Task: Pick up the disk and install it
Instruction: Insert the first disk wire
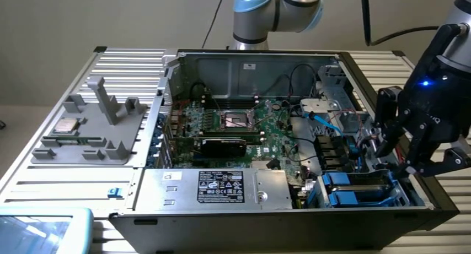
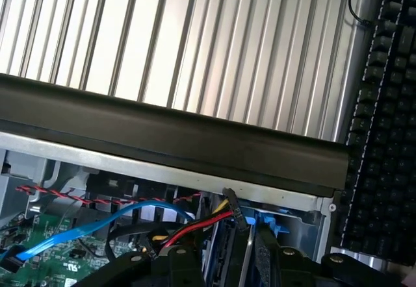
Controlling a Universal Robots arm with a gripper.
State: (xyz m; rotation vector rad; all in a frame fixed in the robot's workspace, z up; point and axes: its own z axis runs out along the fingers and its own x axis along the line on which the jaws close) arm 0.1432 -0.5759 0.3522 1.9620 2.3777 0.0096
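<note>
Gripper (image 1: 403, 160), part-open and empty, hangs over the drive bay (image 1: 353, 190).

The exterior view looks down from high and well back over the open case (image 1: 243, 237) and ribbed worktop (image 1: 125, 64). The wrist view, above the hand (image 1: 397, 161), looks closely across the case's wall to a keyboard (image 2: 383, 137). Both show the drive bay (image 1: 353, 190).

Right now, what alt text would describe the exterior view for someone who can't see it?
An open computer case sits on a ribbed metal table, green motherboard exposed. A black robot arm hangs over blue drive trays at the exterior view's right.
</note>
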